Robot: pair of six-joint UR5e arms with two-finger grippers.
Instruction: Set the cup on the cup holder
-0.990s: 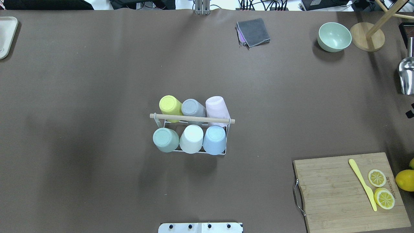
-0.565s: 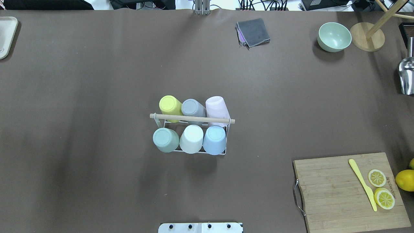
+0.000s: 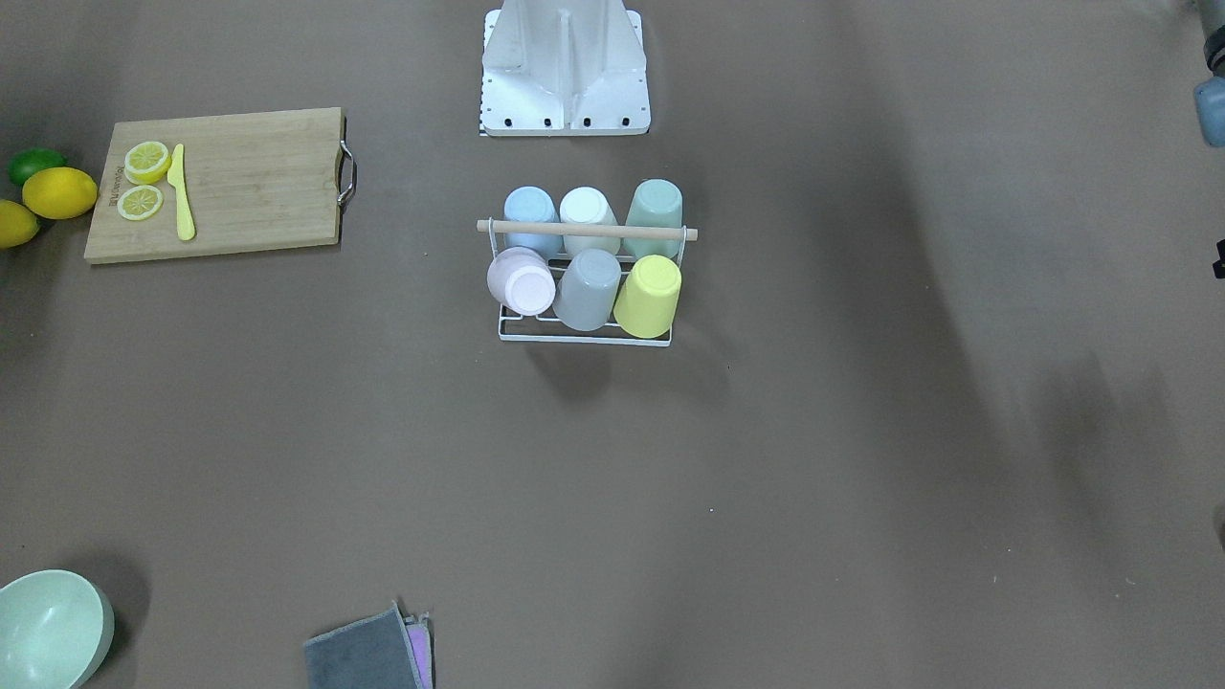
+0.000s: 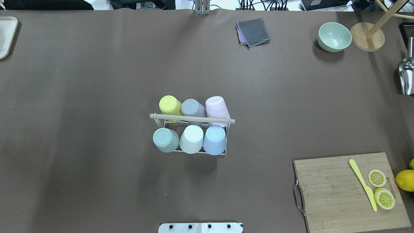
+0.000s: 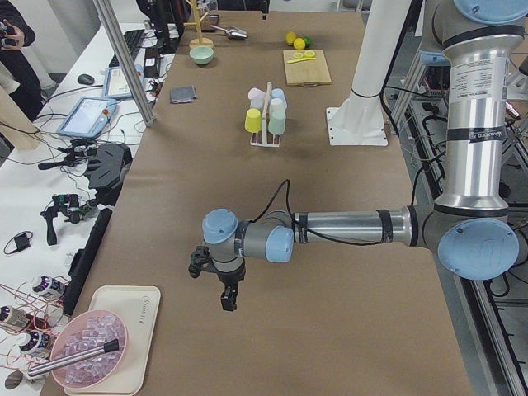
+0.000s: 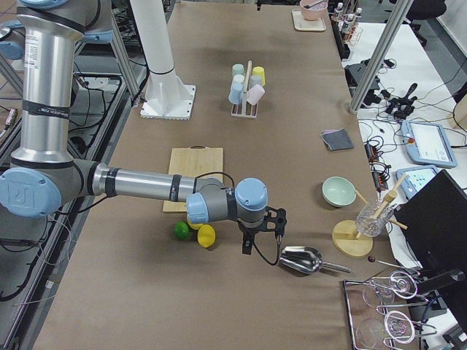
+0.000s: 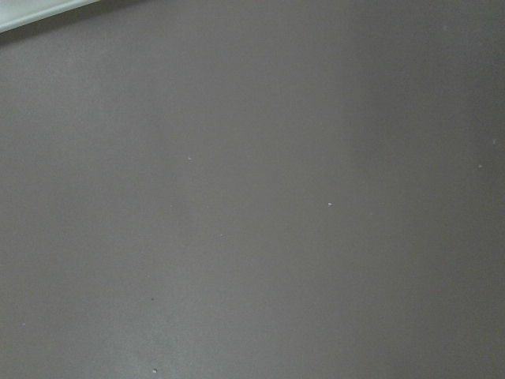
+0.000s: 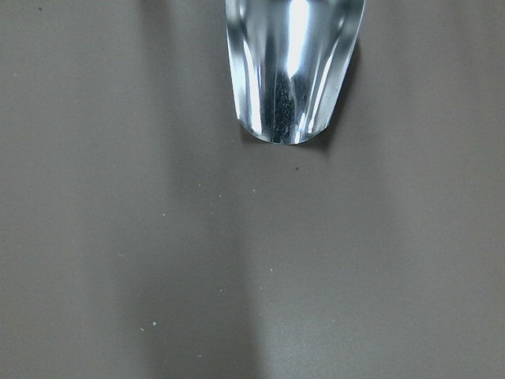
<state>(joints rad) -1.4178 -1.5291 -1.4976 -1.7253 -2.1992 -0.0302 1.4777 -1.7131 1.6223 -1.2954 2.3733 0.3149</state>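
Observation:
The cup holder [image 4: 192,118], a white wire rack with a wooden dowel bar, stands mid-table, also in the front view [image 3: 586,230]. Several cups sit upside down on its prongs: yellow [image 4: 169,105], grey [image 4: 192,107], pink [image 4: 216,107], green [image 4: 165,139], white [image 4: 191,138], blue [image 4: 214,139]. My left gripper [image 5: 224,299] shows clearly only in the exterior left view, low over bare table far from the rack. My right gripper [image 6: 248,246] shows clearly only in the exterior right view, beside a metal scoop [image 6: 303,259]. I cannot tell whether either is open or shut.
A cutting board [image 4: 323,181] with lemon halves and a yellow knife [image 4: 362,183] lies front right. A green bowl [image 4: 334,36], a wooden stand [image 4: 367,37] and a grey cloth [image 4: 254,31] lie at the far edge. The scoop [image 4: 407,76] lies at the right edge.
A dark bit of the right gripper at the overhead view's right edge has moved out of view. The rack and cups have not moved.

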